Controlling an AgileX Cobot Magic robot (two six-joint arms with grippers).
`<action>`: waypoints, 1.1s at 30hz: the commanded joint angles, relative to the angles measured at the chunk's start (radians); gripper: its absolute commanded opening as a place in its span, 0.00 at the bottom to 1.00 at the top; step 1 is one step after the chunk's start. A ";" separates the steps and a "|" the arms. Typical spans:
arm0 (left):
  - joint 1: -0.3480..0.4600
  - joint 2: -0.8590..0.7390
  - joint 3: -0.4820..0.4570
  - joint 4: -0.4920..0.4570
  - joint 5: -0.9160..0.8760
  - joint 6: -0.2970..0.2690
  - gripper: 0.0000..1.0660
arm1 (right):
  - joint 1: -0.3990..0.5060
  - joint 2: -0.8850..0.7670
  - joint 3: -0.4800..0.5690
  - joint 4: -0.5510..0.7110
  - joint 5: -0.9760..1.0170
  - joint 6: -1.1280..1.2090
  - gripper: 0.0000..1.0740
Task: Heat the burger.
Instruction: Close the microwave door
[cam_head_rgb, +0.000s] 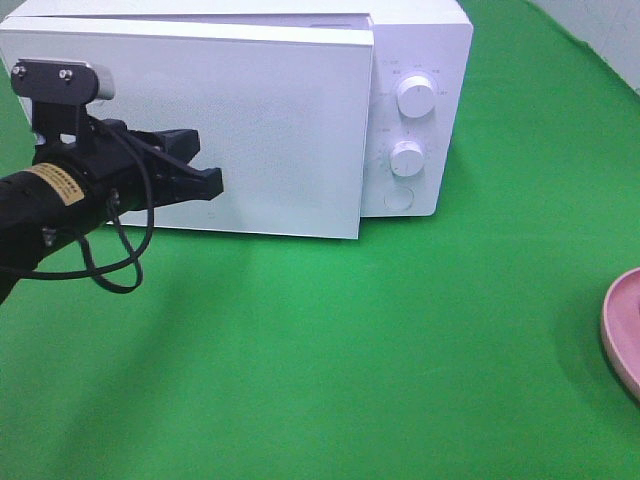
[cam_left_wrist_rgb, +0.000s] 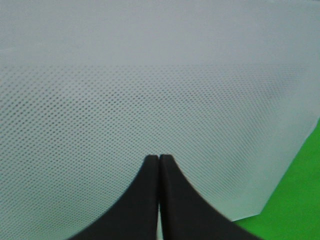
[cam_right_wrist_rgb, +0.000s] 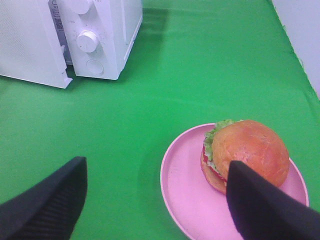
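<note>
Your left gripper (cam_head_rgb: 212, 182) is pinched closed, empty, at the white microwave's (cam_head_rgb: 420, 60) door (cam_head_rgb: 270, 130), which stands slightly ajar, hiding the cavity. Right gripper (cam_right_wrist_rgb: 155, 200) spread wide, holding nothing, above the green cloth near the burger (cam_right_wrist_rgb: 247, 152) on the pink plate (cam_right_wrist_rgb: 185, 195); overhead, only the plate's rim shows.

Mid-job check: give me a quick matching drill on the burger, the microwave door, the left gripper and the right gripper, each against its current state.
Things:
1. burger
2. microwave door
3. left gripper
4. right gripper

States:
A. shut, tips at the door panel
B. open, above the green cloth
C. sitting on the pink plate
D. slightly ajar

Pairs: 1-C, 2-D, 3-A, 4-B
</note>
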 joint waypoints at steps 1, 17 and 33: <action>-0.019 0.017 -0.041 -0.030 0.013 0.016 0.00 | -0.007 -0.028 0.001 0.003 -0.012 -0.006 0.70; -0.060 0.140 -0.307 -0.036 0.112 0.015 0.00 | -0.007 -0.028 0.001 0.003 -0.012 -0.006 0.70; -0.071 0.246 -0.494 -0.036 0.164 0.015 0.00 | -0.007 -0.028 0.001 0.003 -0.012 -0.005 0.69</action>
